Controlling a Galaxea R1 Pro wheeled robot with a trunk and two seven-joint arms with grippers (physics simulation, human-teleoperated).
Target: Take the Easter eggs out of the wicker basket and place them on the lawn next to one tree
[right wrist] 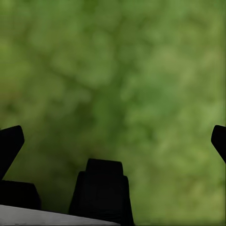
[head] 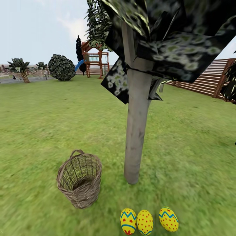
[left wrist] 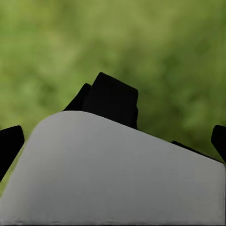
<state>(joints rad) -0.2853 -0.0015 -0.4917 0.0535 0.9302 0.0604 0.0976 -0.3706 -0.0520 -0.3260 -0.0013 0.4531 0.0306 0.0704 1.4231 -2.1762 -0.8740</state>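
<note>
eggs (head: 145, 221) beside tree (head: 136, 131)

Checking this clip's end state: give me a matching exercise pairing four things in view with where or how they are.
Things:
1. wicker basket
2. dotted egg
3. tree trunk
4. play frame

States:
A. far off by the fence
B. between two zigzag eggs
C. empty, on the grass left of the trunk
D. upright, just beyond the eggs

Pairs: 1-C, 2-B, 3-D, 4-A
</note>
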